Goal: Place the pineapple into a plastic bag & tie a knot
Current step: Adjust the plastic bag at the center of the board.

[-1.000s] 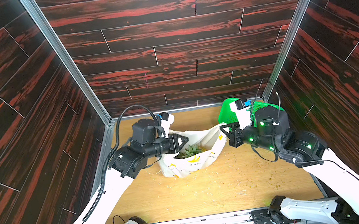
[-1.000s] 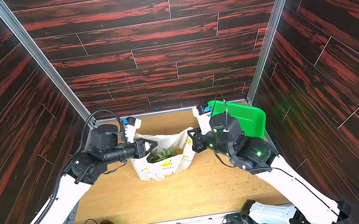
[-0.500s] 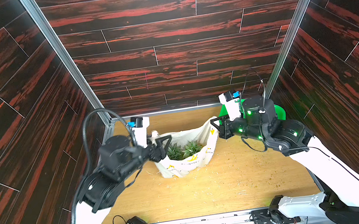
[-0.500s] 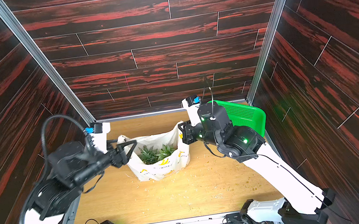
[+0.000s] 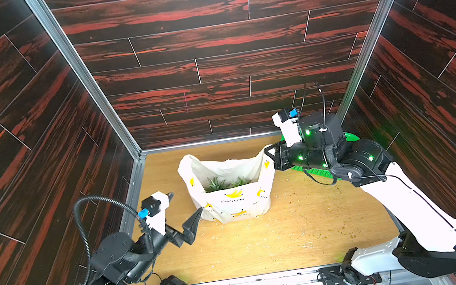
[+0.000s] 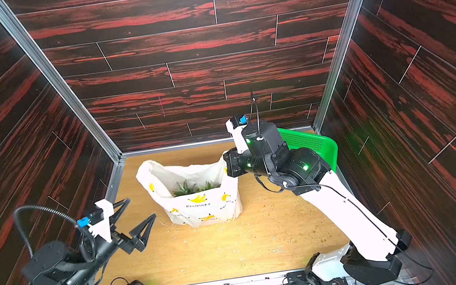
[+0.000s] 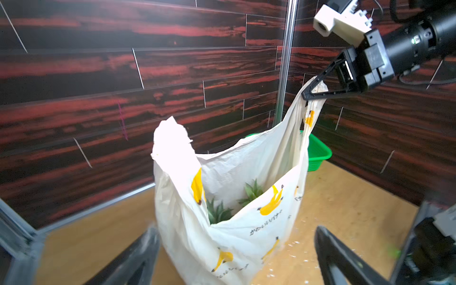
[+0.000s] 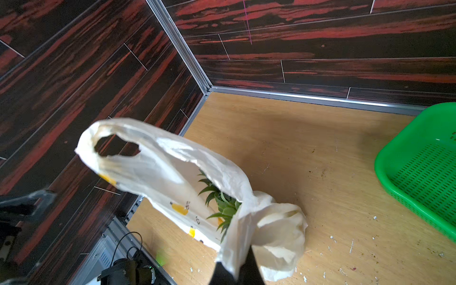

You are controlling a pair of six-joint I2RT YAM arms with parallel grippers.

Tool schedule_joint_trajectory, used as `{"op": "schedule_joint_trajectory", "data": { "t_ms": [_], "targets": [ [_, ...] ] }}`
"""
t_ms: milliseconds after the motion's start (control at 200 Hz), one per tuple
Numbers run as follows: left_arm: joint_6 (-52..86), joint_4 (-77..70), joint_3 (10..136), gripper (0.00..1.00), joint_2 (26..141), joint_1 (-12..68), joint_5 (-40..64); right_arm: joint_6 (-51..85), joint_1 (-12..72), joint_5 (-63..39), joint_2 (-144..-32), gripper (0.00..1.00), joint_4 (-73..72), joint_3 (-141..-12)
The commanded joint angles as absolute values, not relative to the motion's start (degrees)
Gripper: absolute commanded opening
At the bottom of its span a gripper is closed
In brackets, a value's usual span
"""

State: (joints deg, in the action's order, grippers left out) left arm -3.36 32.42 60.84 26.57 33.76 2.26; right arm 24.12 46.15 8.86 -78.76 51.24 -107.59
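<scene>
Plastic bag (image 5: pixel 235 199) stands mid-table, mouth gaping, and I can see the pineapple (image 5: pixel 220 183) leaves poking up inside. Yellow bananas are printed on the front, with black Japanese lettering under them; I read it as かわいいバナナ. My right gripper (image 7: pixel 308 95) is pressed together on one handle loop (image 7: pixel 313 86), holding it up. The other loop (image 5: pixel 188 162) stands free on the far side from it. My left gripper (image 5: pixel 185 202) is spread wide, holding nothing, just beside the bag's near corner and apart from it. The green basket (image 6: pixel 305 141) sits behind my right arm on the crumb-strewn table (image 5: pixel 265 244).
</scene>
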Motion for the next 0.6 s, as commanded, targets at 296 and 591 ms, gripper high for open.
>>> {"op": "schedule_joint_trajectory", "data": {
  "t_ms": [296, 591],
  "targets": [
    [-23.3, 34.2, 64.0, 1.0, 35.6, 33.5, -3.8, 19.7, 45.7, 6.9, -75.7, 0.0, 50.0, -105.7],
    [-20.4, 28.5, 65.6, 1.0, 40.8, 26.7, 2.5, 18.9, 44.7, 7.4, -74.9, 0.0, 52.1, -105.1]
  ]
}}
